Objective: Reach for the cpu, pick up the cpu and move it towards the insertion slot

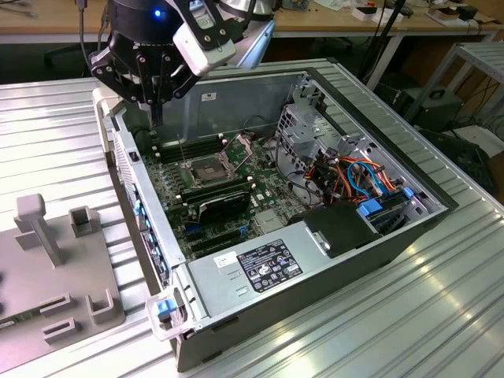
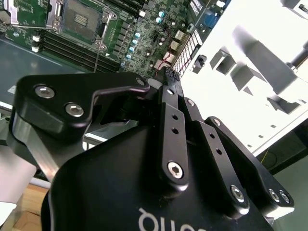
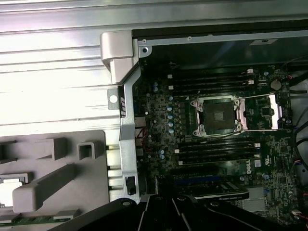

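The gripper (image 1: 155, 101) hangs over the far corner of the open computer case (image 1: 398, 244) on the exterior view's left, just above the case's left wall (image 1: 130, 157). In the second wrist view its fingers (image 2: 173, 125) run together to a narrow tip, the claw drawn close rather than spread. The cpu (image 3: 9, 190) looks to be the pale square lying flat in a recess of the grey fixture (image 1: 79, 276), outside the case to the left and well apart from the gripper. The fixture's upright pegs (image 1: 38, 220) stand near that recess, and the left wall rises between the fixture and the green board. The insertion slot (image 1: 206, 168) sits on the board right of and nearer than the gripper. Its dark centre is bare and its hinged frame (image 3: 260, 113) is swung open beside it. Long memory slots (image 1: 185, 146) flank it on the far and near sides, and a black card (image 1: 224, 206) lies just beyond the near ones. Further right stand a metal drive cage (image 1: 311, 126) and a tangle of orange and blue cables (image 1: 354, 177). The labelled power supply (image 1: 264, 264) fills the near end, all of it on a ribbed table (image 1: 441, 315).
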Controlling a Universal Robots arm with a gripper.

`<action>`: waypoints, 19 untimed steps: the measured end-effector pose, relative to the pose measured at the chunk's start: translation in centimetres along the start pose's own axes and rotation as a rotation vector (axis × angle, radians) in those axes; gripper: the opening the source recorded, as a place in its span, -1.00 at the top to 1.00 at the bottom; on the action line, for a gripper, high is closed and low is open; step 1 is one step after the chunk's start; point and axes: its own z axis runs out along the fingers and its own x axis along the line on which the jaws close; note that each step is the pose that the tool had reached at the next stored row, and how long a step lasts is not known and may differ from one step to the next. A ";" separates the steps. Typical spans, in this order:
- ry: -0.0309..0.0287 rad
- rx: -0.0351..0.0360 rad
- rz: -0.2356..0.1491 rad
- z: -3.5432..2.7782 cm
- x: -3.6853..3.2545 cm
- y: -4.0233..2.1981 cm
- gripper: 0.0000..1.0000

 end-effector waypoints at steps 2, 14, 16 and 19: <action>0.0000 0.0000 0.000 0.00 0.12 -0.01 0.79; 0.0000 0.0000 0.000 -0.02 0.98 -0.07 0.79; 0.0000 0.0000 0.000 -0.03 1.12 -0.08 0.79; 0.0000 0.0000 0.000 -0.03 1.35 -0.10 0.79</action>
